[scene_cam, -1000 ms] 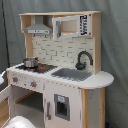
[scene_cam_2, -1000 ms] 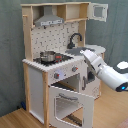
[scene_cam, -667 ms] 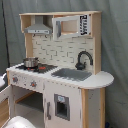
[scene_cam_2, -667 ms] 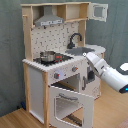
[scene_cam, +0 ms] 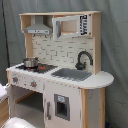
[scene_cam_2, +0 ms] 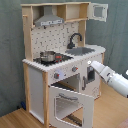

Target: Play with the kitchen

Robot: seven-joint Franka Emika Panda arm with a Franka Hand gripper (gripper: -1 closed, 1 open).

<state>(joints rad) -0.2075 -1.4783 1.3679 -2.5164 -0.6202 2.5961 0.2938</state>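
No readable writing shows on the kitchen (scene_cam_2: 60, 55); tool (scene_cam_2: 91, 64) state perhaps hidden, cannot tell.

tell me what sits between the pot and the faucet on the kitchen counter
In both exterior views only bare black stovetop and the sink rim lie between the pot and the faucet.

White and light-wood kitchen (scene_cam: 60, 95), black faucet (scene_cam: 83, 59), grey sink (scene_cam: 71, 74), perhaps silver pot (scene_cam_2: 48, 56).

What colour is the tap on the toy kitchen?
The faucet is black, clearest in the first exterior view.
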